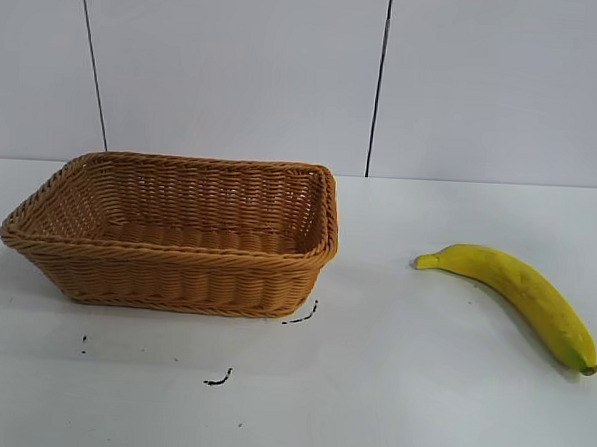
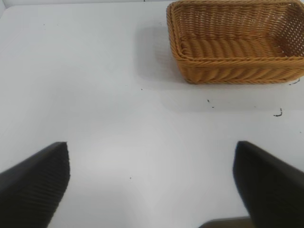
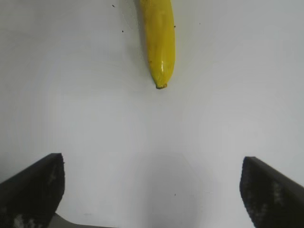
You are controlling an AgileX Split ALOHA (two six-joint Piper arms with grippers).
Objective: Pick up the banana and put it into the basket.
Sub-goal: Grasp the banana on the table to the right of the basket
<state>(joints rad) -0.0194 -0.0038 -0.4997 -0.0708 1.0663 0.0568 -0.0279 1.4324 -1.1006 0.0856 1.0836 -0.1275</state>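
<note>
Banana (image 1: 520, 288) lies on counter (image 1: 370, 387), well right of basket (image 1: 178, 232). Right end effector (image 3: 152, 190) released, short of its tip; left end effector (image 2: 152, 185) released too. We'd grip mid-body: light, firm, smooth skin, bruises if squeezed.

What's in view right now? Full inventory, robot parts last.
basket: 1, tan-brown wicker, left part of the table, empty.
banana: 1, yellow with greenish tip, right part of the table, lying flat, apart from the basket.
black marks: a few, on the table in front of the basket.
table: 1, white.
left hand: 1, black fingers, open, above bare table short of the basket.
right hand: 1, black fingers, open, above bare table short of the banana's tip.
</note>
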